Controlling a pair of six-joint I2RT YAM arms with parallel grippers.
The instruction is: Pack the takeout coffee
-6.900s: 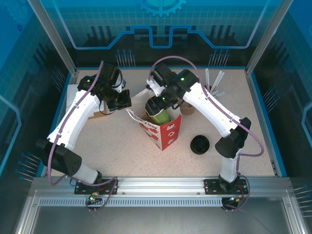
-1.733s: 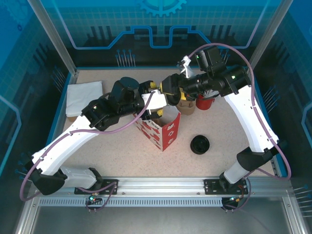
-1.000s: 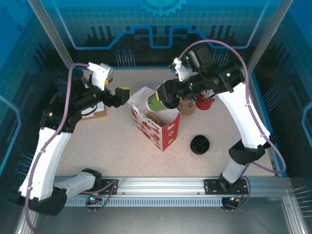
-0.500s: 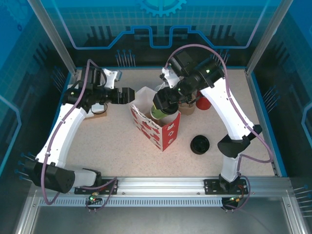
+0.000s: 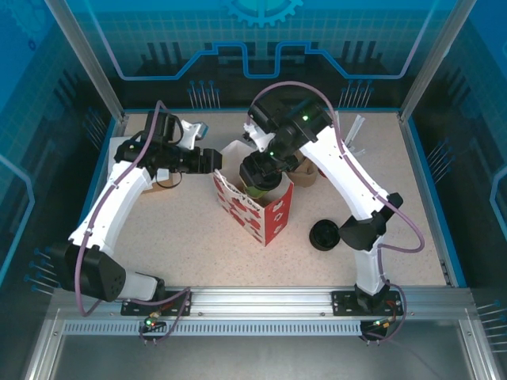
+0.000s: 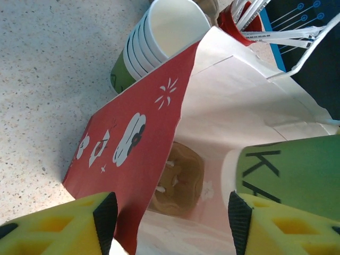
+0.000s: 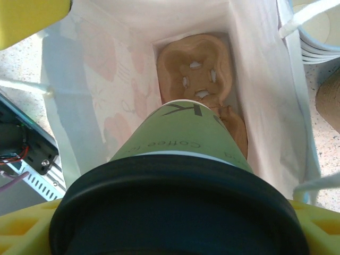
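On the top view I have the left gripper (image 5: pixel 214 161) at centre-left, reaching across to the left rim of the red-and-white printed paper bag (image 5: pixel 271 219), which stands open mid-frame. Through the left wrist camera its yellow fingers (image 6: pixel 58 226) sit in the bottom corners, spread apart, with the bag's red wall running down between them. I cannot tell whether either pad touches the paper. At the top of that view a stack of lidless cream-rimmed paper cups (image 6: pixel 170 26) stands just beyond the bag, with a red holder of white wrapped straws (image 6: pixel 232 22) to its right. A brown moulded-pulp cup carrier (image 6: pixel 178 178) lies on the bag's floor.

Further right, the right gripper (image 7: pixel 174 229) pinches the small yellow-green paper coffee cup with a round black plastic lid (image 7: pixel 180 141), its yellow pads flanking the lid end. The coffee cup hangs in the bag's mouth, centre of the top view, with its base over the carrier. Whether they touch I cannot tell. Lower right of the bag, a loose stack of black plastic lids (image 5: pixel 325 235) rests on the speckled table (image 5: pixel 198 237).
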